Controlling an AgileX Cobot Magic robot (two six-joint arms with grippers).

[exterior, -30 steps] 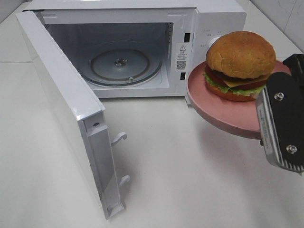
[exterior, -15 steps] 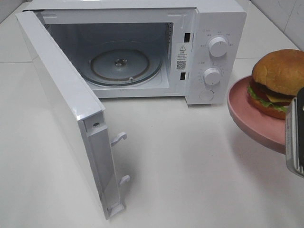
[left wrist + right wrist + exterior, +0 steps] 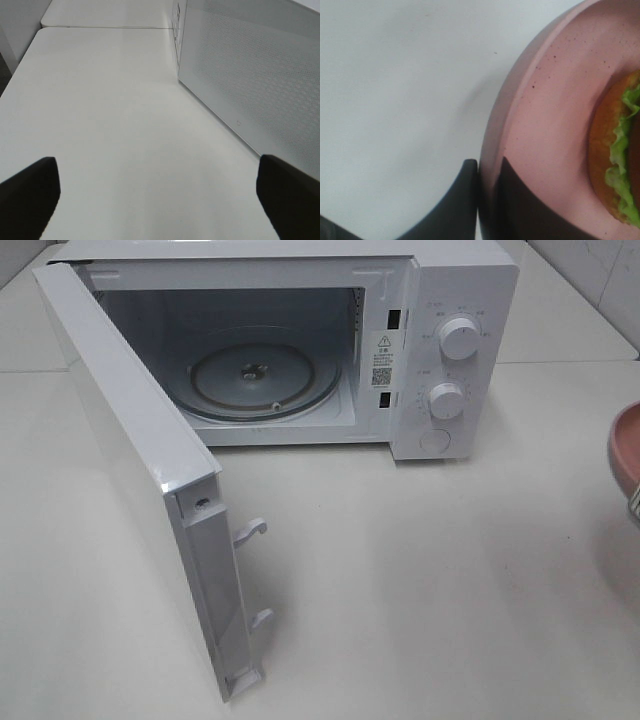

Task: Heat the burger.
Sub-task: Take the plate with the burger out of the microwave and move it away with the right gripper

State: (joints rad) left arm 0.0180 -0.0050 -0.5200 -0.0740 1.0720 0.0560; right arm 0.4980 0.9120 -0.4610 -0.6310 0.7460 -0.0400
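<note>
The burger (image 3: pixel 620 165), a brown bun with green lettuce, lies on a pink plate (image 3: pixel 555 115) in the right wrist view. My right gripper (image 3: pixel 487 167) is shut on that plate's rim, one finger on each side of it. In the exterior view only a sliver of the plate (image 3: pixel 622 445) shows at the right edge, and the burger is out of frame there. The white microwave (image 3: pixel 460 280) stands at the back with its door (image 3: pixel 130 440) swung wide open and a bare glass turntable (image 3: pixel 255 375) inside. My left gripper (image 3: pixel 160 187) is open over the bare table beside the door's outer face (image 3: pixel 260 75).
Two round knobs (image 3: pixel 458 338) sit on the microwave's control panel. The open door juts far forward on the left, with its latch hooks (image 3: pixel 250 530) pointing right. White tabletop (image 3: pixel 420 580) lies between the door and the plate.
The plate with the burger has moved right, away from the microwave's opening, and has almost left the exterior view. The door and the left gripper have not moved.
</note>
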